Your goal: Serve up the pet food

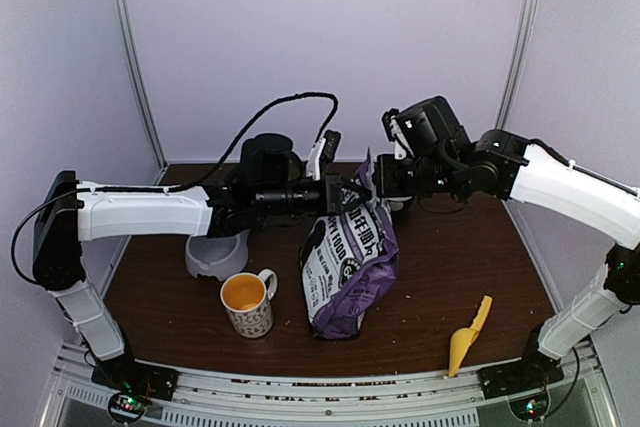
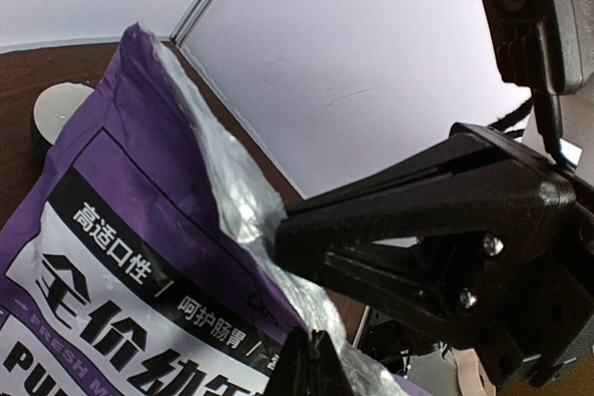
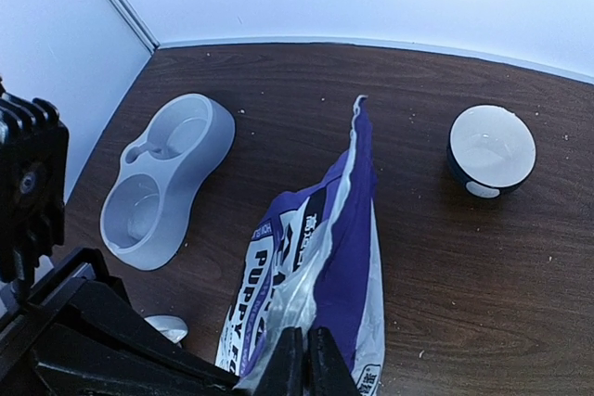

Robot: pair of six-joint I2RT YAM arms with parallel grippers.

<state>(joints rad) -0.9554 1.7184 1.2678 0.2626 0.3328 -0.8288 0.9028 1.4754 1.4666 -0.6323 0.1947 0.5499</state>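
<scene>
The purple puppy food bag [image 1: 348, 267] stands in the middle of the table, its torn top held up between both arms. My left gripper [image 2: 311, 364] is shut on the front wall's top edge, and the silver lining [image 2: 218, 183] shows just behind that edge. From the other side, my right gripper [image 3: 306, 364] is shut on the bag's foil rim [image 3: 320, 266]. In the top view the left gripper [image 1: 345, 192] and the right gripper [image 1: 372, 185] almost meet above the bag. The pet food itself is hidden inside the bag.
A grey double bowl [image 1: 215, 255] lies left of the bag, under my left arm. An orange-lined mug [image 1: 247, 304] stands front left. A yellow scoop [image 1: 468, 337] lies at the front right edge. A dark bowl with a white inside [image 3: 490, 150] sits behind the bag.
</scene>
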